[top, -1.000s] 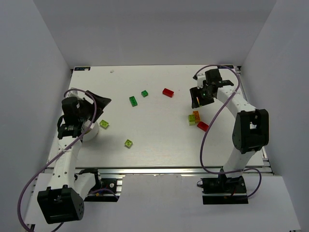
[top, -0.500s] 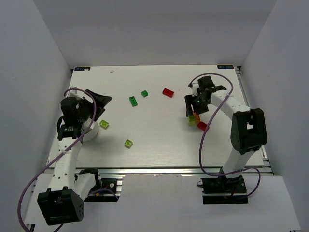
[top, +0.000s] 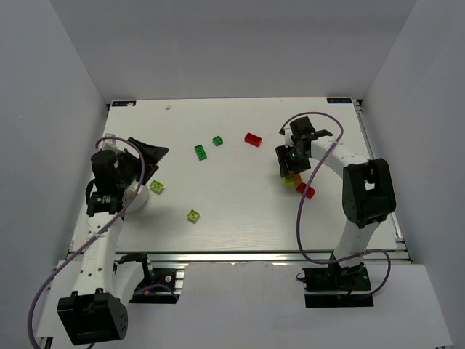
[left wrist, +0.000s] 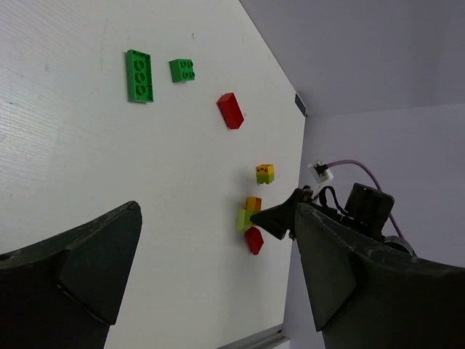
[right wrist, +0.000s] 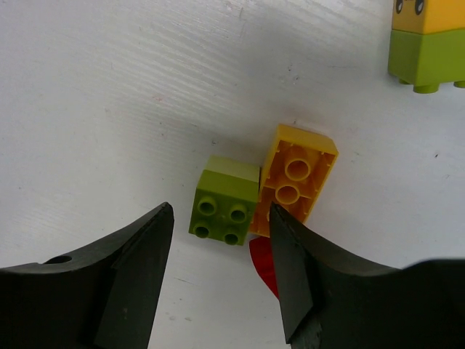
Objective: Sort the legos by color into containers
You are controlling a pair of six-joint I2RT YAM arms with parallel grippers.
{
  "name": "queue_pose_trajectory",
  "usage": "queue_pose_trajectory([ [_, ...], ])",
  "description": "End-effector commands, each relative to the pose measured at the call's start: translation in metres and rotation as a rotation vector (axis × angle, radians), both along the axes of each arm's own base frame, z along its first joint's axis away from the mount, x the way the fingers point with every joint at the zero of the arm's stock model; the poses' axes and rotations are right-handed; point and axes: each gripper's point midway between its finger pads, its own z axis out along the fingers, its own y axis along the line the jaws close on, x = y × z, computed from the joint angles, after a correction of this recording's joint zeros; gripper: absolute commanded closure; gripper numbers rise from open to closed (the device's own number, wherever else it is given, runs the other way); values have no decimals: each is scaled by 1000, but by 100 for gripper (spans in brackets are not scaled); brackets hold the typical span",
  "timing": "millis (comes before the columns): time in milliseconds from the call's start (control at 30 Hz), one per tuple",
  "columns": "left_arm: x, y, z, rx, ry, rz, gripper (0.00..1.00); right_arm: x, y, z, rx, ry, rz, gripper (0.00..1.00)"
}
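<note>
Lime brick [right wrist: 225,206] edge-to-edge with orange brick [right wrist: 298,178]

The lime brick [right wrist: 225,200] lies touching the orange brick [right wrist: 298,177] along one side, and a red brick [right wrist: 261,267] sits just beside both, so no gap shows there. Its opposite side faces bare table [right wrist: 109,109]. Between the arms the table is open, broken by a long green brick [top: 200,152], a small green brick [top: 217,140] and another red brick [top: 253,139].
</note>
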Motion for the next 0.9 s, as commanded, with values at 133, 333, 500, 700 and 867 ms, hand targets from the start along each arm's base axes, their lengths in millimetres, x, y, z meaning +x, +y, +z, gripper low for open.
queue_pose_trajectory([
  [133,-5,-1,2,-1,-12,-1,5,4,4,-1,-21,-29,11,45],
  [333,-4,-1,4,-1,-21,-1,5,2,4,-6,-32,-17,15,49],
  [500,-3,-2,6,-7,-30,-3,5,2,3,-12,-42,-4,10,49],
  [700,-4,-3,6,-13,-33,-11,5,3,3,-12,-43,-5,21,59],
  [867,-2,-7,9,-36,-55,-23,5,6,14,1,4,-19,63,83],
])
